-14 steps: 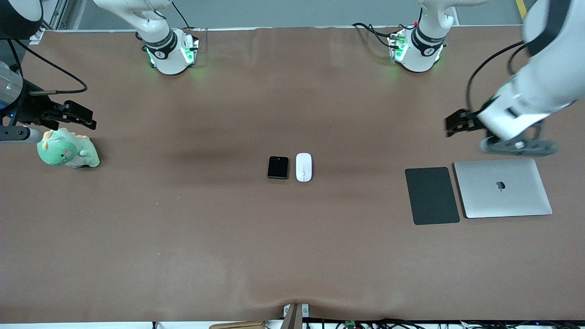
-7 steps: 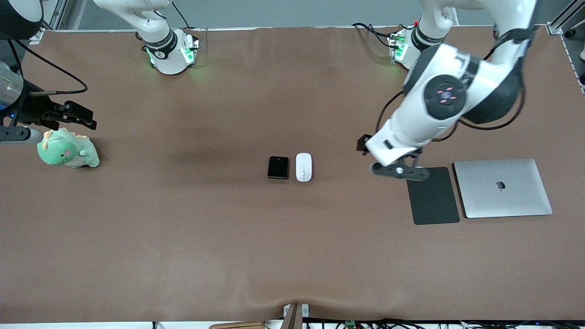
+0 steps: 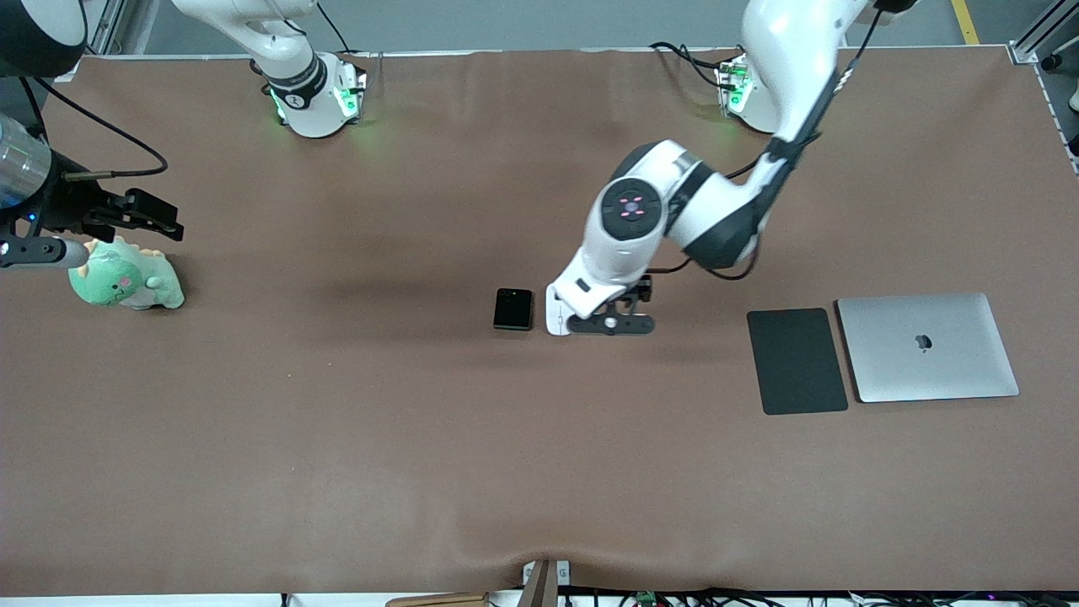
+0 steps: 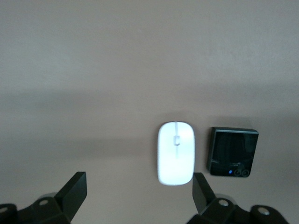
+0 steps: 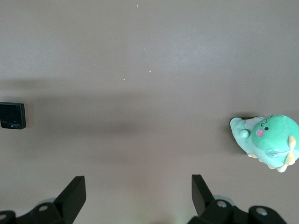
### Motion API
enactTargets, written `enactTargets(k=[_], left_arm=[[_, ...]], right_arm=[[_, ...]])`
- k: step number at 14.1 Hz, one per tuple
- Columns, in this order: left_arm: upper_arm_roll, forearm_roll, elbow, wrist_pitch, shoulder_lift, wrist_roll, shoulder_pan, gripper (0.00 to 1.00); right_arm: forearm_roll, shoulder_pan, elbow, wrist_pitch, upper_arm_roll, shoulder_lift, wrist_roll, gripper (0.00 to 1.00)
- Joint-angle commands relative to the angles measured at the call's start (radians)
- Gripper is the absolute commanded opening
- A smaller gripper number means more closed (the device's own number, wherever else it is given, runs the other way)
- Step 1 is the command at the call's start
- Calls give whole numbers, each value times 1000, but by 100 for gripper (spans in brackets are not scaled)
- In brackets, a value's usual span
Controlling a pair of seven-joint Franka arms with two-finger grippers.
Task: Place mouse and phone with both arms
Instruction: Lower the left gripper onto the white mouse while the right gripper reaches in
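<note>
The white mouse and the small black phone are lying side by side in the middle of the table, far from every edge. The mouse is on the side toward the left arm's end. It is almost touching the phone.

The left gripper is hanging over the table right by the mouse, with its two fingers spread wide apart and nothing in them. From the front, the arm is hiding most of the mouse.

To grab the mouse well, the gripper should probably slide over until the mouse is sitting right between the fingers. Then it should go straight down and squeeze the long sides gently. One finger has to fit into the thin gap next to the phone, so it could bump the phone.

The right gripper is waiting near the edge at the right arm's end, over the table next to a green plush dinosaur. Its fingers are open and empty too.
</note>
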Motion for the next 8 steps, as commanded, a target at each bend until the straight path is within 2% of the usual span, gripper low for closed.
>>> enactTargets(k=[1,8], left_arm=[[5,30,36,82,86,-77,-32,100],[12,43,35,110,177,-117,-99,90]], right_arm=[[-2,37,7,1,1,15,70,100],[8,208,12,50,1,69,320,100]])
